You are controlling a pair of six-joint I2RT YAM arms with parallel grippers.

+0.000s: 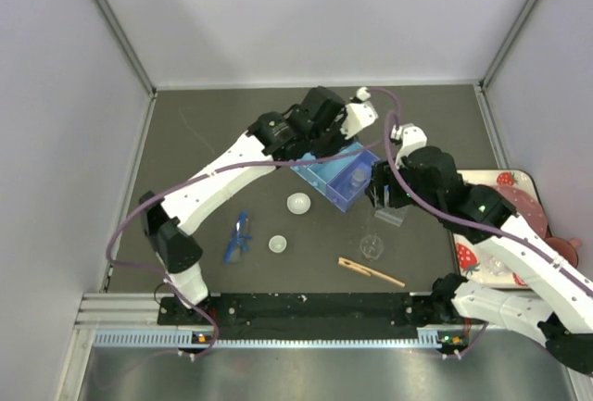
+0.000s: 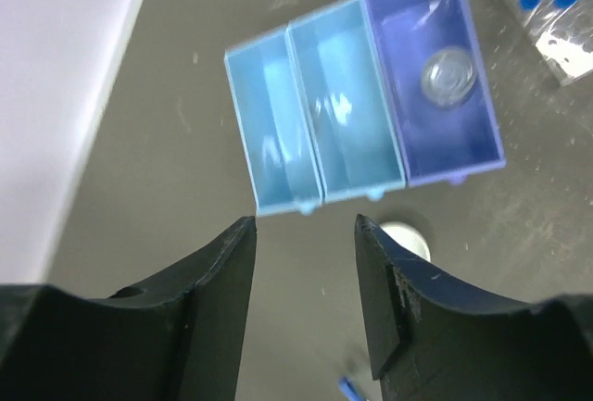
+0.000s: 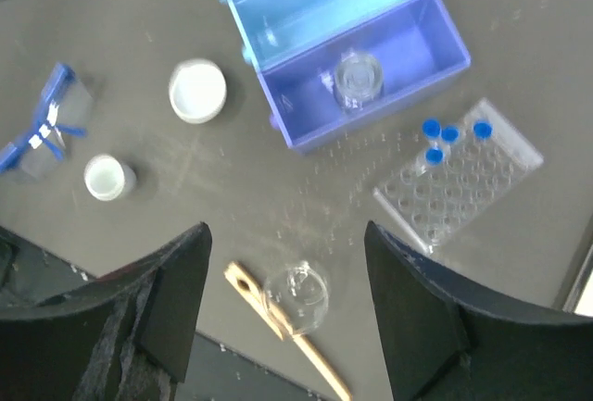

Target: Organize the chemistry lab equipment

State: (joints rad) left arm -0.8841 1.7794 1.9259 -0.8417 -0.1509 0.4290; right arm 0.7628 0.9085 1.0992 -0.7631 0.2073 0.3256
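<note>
Although one small clear round vessel already sits in the dark-blue end compartment of the blue three-part box, the sorting looks barely begun, since the box's two light-blue compartments are bare. The box stands mid-surface, somewhat nearer the far edge. Just beside it, toward the right edge, lies the clear tube rack with four blue-capped tubes standing at one end and the other holes empty. Several pieces lie loose between the box and the near edge: a white round dish, a smaller dish, a clear beaker touching the wooden clip, and the blue-framed safety glasses toward the left edge. By my reckoning all of these remain to be put away. The left gripper hangs over the box with its jaws apart and nothing between them. The right gripper is spread wide above the beaker and clip, also holding nothing. No brand, label or writing can be read anywhere. The only printing is the strawberry pattern on the tray at the right edge.
</note>
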